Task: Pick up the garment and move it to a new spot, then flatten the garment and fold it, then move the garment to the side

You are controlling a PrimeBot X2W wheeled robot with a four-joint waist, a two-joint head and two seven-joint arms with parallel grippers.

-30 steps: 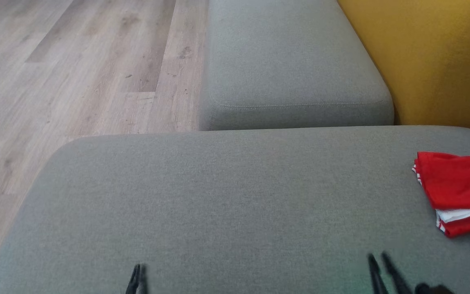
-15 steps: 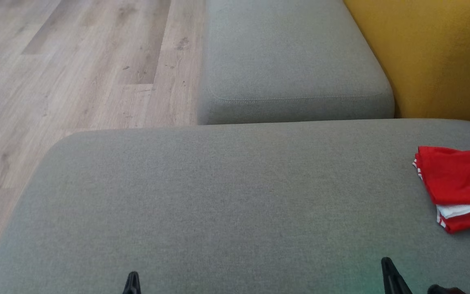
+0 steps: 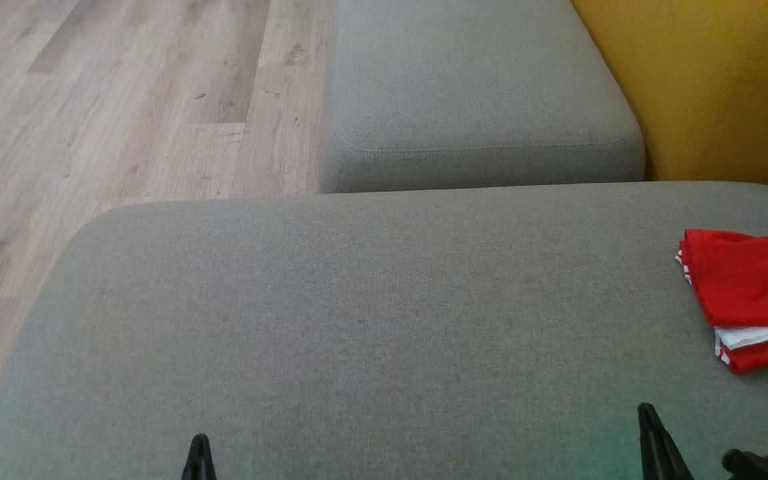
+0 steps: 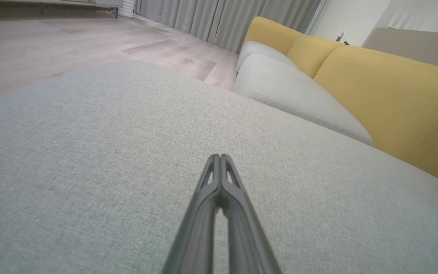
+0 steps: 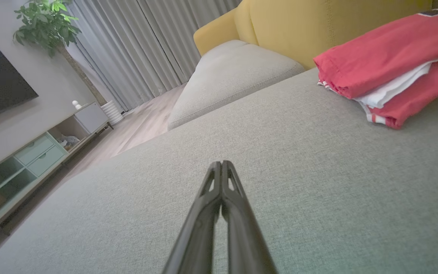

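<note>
Folded red fabric garment with white trim lies at the right edge of the wide grey upholstered sofa seat, near the mustard-yellow cushioned backrest. My left gripper and right gripper: each pressed together, over bare seat fabric.

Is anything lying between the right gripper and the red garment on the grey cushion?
Nothing visible: bare grey fabric seat cushion runs from the right gripper to the folded red-and-white garment.
</note>
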